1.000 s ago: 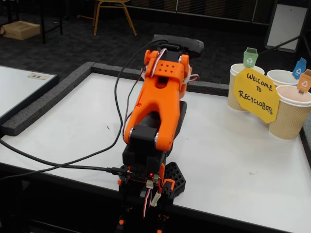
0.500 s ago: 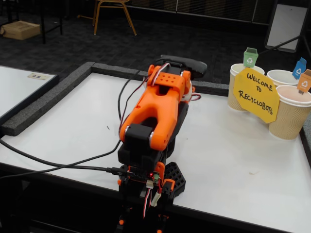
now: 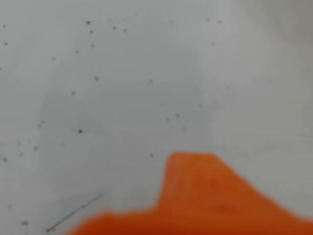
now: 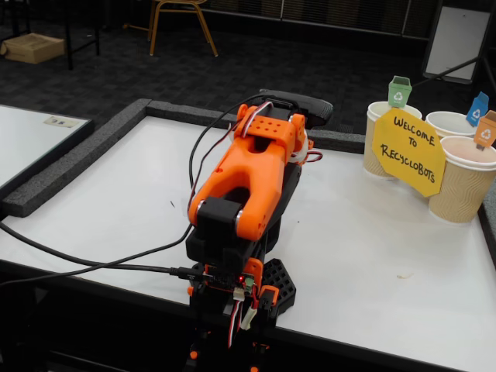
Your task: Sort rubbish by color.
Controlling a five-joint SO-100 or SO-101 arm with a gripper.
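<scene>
Rubbish is nowhere in view; gripper point(image 3: 195, 196) state cannot be told, hovering over bare table point(image 4: 364, 232); best to raise the arm point(image 4: 248, 178) and search before reaching.

A demo or classroom-style room: dark carpet floor point(image 4: 116, 70), a wooden chair point(image 4: 180, 19) far behind the gripper, white foam-edged tables point(image 4: 372, 256), and a yellow "Welcome to Recyclobots" sign point(image 4: 408, 151) to the gripper's right.
</scene>
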